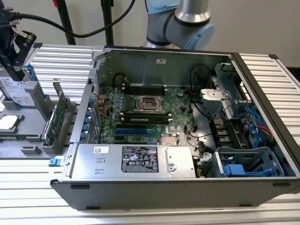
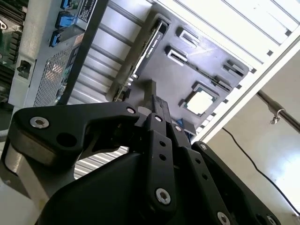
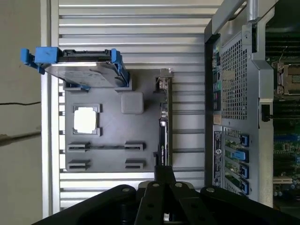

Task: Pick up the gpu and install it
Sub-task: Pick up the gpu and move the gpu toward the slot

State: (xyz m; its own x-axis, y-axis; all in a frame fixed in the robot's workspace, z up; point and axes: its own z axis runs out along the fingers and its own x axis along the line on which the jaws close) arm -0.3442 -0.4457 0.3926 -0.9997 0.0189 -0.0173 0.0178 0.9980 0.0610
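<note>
Fingers (image 3: 164, 174) clenched, empty, near gpu (image 3: 162, 122) upright in grey tray (image 3: 112, 138); slatted metal table (image 3: 131, 28), pale wall (image 1: 262, 23).

Exterior view, left of the frame: one grey fixture tray (image 1: 18, 143) carrying one gpu (image 1: 60, 115), one hard drive (image 1: 16, 91) and one processor chip (image 1: 8, 123). Centre and right of the frame: one open computer case (image 1: 164, 190) containing one motherboard (image 1: 140, 115) and one power supply (image 1: 136, 160).

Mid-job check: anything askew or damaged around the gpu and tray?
Nothing stands out. The gpu stands on edge in its slot of the grey tray, beside the open case, with the gripper near one end.
</note>
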